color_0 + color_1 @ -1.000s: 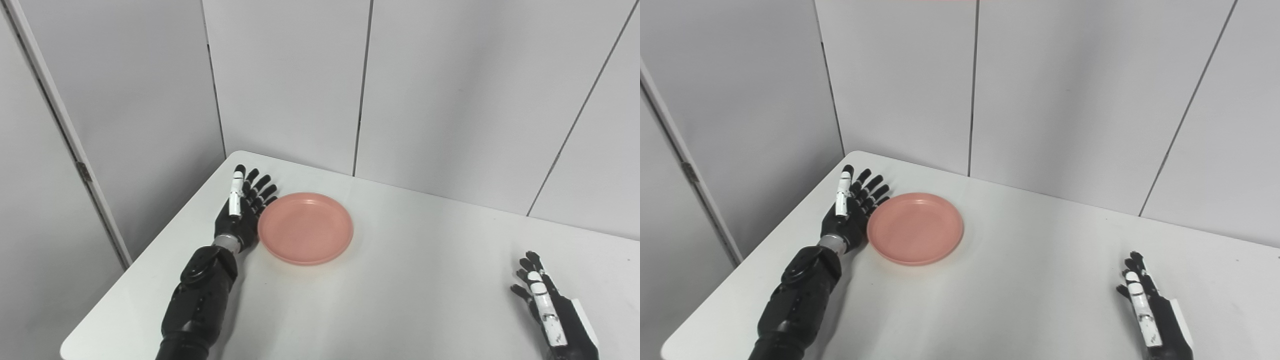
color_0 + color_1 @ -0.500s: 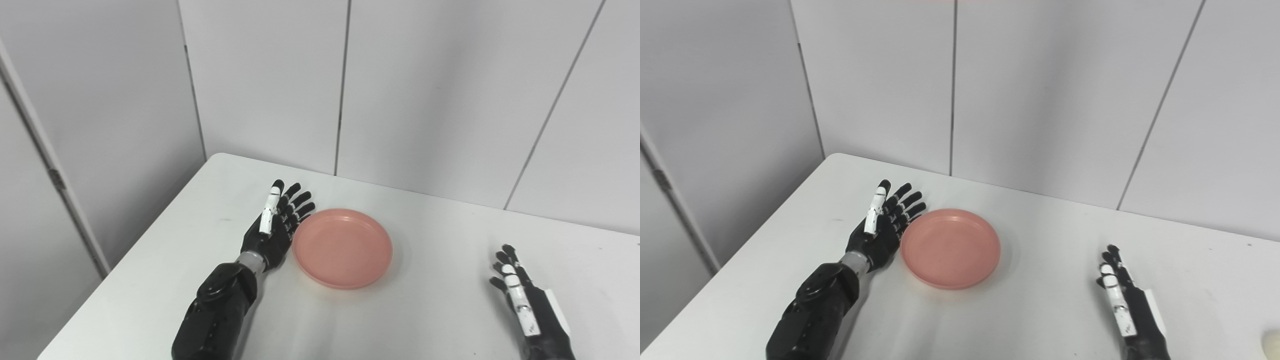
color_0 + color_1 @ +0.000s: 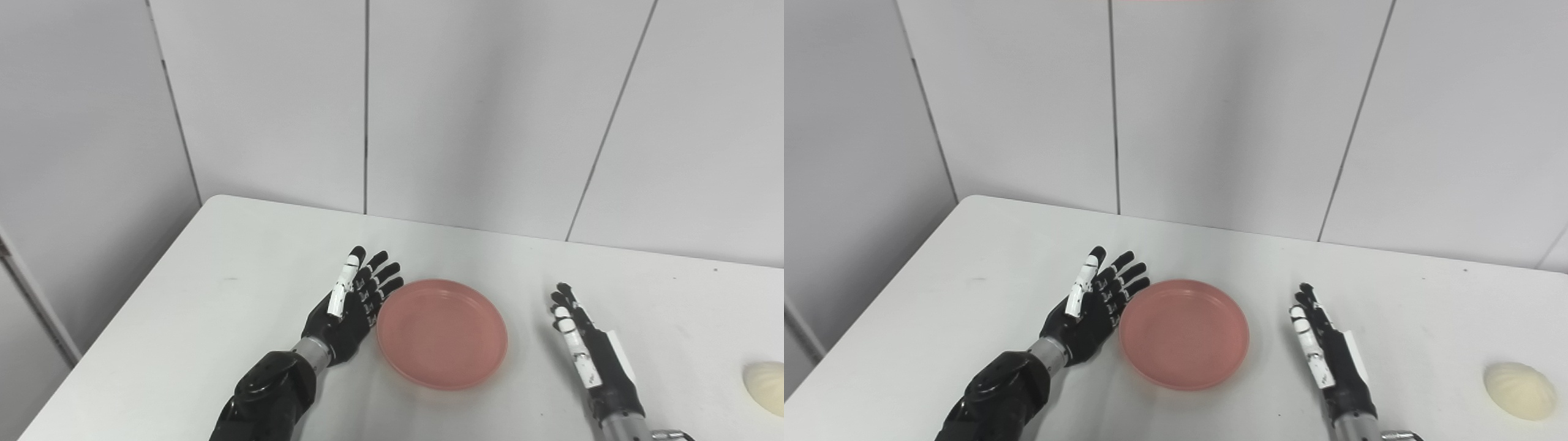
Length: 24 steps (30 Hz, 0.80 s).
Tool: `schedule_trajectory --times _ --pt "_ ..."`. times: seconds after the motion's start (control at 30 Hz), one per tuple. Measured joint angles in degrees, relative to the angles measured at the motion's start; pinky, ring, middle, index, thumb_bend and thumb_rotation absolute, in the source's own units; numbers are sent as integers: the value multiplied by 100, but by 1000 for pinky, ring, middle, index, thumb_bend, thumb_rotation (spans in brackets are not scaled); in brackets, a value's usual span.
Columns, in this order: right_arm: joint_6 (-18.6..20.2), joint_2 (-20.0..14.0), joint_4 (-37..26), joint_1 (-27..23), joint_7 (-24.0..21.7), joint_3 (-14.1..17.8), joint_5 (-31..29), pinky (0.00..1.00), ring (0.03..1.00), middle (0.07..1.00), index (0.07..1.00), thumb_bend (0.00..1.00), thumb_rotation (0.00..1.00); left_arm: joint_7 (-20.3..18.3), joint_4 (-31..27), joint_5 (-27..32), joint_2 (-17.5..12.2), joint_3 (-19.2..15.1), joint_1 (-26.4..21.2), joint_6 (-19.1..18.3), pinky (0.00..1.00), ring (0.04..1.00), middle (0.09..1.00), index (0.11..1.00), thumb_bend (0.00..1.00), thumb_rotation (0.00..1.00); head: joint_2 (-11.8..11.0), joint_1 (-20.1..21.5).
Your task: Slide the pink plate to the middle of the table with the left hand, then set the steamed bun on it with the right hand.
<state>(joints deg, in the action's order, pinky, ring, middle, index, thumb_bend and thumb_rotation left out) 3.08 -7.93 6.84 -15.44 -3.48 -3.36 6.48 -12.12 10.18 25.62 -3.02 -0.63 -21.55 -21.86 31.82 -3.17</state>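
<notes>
The left hand (image 3: 1093,312) has its fingers spread flat, holding nothing, its palm against the left rim of the pink plate (image 3: 1184,332) near the table's (image 3: 986,275) middle. The right hand (image 3: 1326,349), also spread and empty, waits beside the plate, well apart from the steamed bun (image 3: 1519,381) far right. A long reach could knock the bun off the edge; the left eye view cuts the bun off.

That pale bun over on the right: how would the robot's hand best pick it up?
Probably from above, fingers and thumb closing on opposite sides of the steamed bun. It sits dome-up with its flat side on the table, so there is no edge to slip under. The open right hand is nearest, and the space between them is free.
</notes>
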Motion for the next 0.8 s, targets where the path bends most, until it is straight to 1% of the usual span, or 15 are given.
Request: schedule_trajectory --times 0.17,0.23,0.3,0.33,0.4,0.63,0.67,0.77,0.8 --pt "36 62 -23 0 105 -46 137 905 919 934 951 204 1000 -271 66 -14 -14 175 3 57 957 952 962 974 540 1000 18 158" --pt "41 87 -31 0 114 -58 170 903 918 933 948 213 1000 -361 67 -27 -10 235 14 62 958 952 961 975 547 1000 35 298" --pt "42 105 -37 0 124 -65 182 905 918 933 948 223 1000 -459 64 -26 -10 257 33 62 950 942 953 968 551 1000 35 299" --pt "42 117 -37 0 136 -66 186 904 918 932 947 230 1000 -488 55 -26 -10 260 45 62 947 940 951 967 552 1000 44 369" --pt "45 147 -37 0 175 -68 197 903 918 932 946 233 1000 -526 29 -25 -10 268 72 62 955 945 955 969 550 1000 53 466" --pt "50 209 -26 -5 276 -82 283 896 912 924 935 272 1000 -673 -51 -26 -27 282 164 61 963 949 961 971 557 994 53 580" --pt "49 225 -21 -6 300 -77 282 896 912 924 934 274 1000 -681 -51 -26 -31 280 165 61 963 950 961 971 557 992 35 702" --pt "32 276 -22 -6 370 -40 281 886 903 913 921 271 1000 -683 -51 -26 -31 257 167 61 969 953 963 974 554 996 26 774" --pt "22 279 -24 -6 404 -34 295 875 894 911 920 306 1000 -683 -53 -26 -31 243 170 61 971 955 964 975 555 998 -8 930"
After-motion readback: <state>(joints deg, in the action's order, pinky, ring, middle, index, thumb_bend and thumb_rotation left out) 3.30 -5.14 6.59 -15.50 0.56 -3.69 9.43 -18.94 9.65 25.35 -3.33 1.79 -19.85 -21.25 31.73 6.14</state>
